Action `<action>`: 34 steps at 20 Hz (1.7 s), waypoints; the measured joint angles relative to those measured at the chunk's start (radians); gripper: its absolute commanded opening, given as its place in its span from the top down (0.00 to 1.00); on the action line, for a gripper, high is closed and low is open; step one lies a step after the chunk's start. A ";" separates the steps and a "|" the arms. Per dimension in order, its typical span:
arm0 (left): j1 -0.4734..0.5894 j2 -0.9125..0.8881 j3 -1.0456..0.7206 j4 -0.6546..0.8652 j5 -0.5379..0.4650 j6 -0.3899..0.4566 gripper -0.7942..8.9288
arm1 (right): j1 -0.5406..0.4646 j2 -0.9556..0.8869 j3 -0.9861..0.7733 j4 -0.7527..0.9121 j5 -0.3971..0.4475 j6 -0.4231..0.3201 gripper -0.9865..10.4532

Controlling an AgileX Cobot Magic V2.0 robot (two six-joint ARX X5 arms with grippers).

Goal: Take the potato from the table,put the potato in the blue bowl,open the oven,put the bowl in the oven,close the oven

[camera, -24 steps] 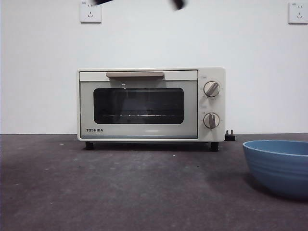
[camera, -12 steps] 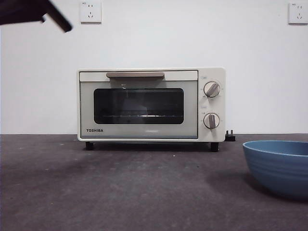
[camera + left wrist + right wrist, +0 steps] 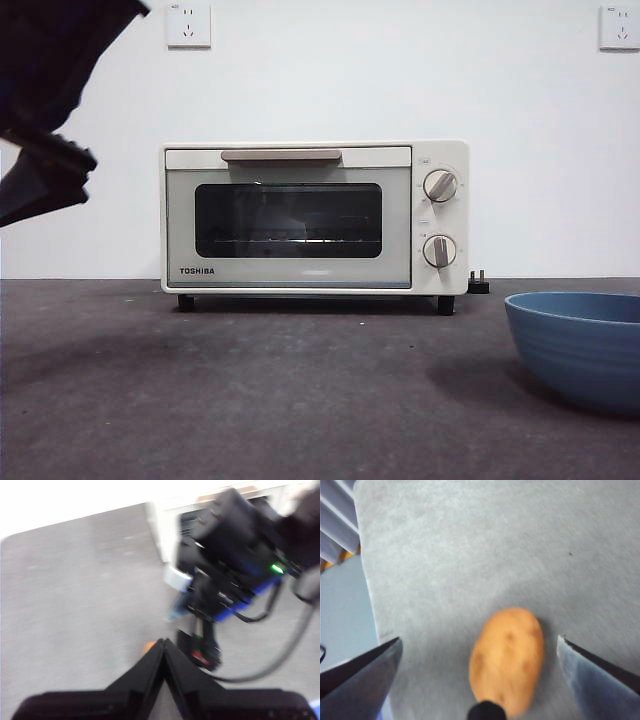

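Observation:
The orange-brown potato (image 3: 507, 655) lies on the grey table (image 3: 470, 555), between the spread jaws of my right gripper (image 3: 479, 640), which is open and just above it. No potato shows in the front view. My left gripper (image 3: 164, 644) is shut and empty, held high behind the right arm (image 3: 230, 565); a sliver of the potato (image 3: 148, 646) peeks past its tips. The cream oven (image 3: 300, 215) stands at the back with its door closed. At the right edge sits the blue bowl (image 3: 580, 345), apart from both grippers.
A big dark arm (image 3: 50, 100) fills the front view's top left corner; which arm it is cannot be told there. Wall sockets (image 3: 188, 25) sit above the oven, and a black plug (image 3: 479, 283) lies by its right foot.
The dark arm has come down and grown larger at the left of the front view. Oven and bowl have not moved.

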 measured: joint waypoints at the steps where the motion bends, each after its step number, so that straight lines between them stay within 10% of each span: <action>1: 0.000 0.000 0.000 0.000 -0.022 0.000 0.92 | 0.005 0.012 0.000 0.014 0.008 -0.002 0.33; 11: 0.000 0.000 0.000 0.000 -0.035 0.000 0.92 | 0.010 0.172 0.000 0.061 0.061 0.011 0.35; 16: 0.000 0.000 0.000 -0.001 -0.035 0.000 0.92 | 0.010 0.172 0.000 0.059 0.060 0.020 0.94; 25: 0.000 -0.001 0.000 -0.001 -0.035 0.000 0.92 | 0.010 0.149 0.046 -0.106 0.061 0.082 0.92; 34: 0.000 -0.001 0.000 -0.001 -0.024 -0.002 0.92 | -0.009 -0.174 0.086 -0.435 0.157 -0.101 0.92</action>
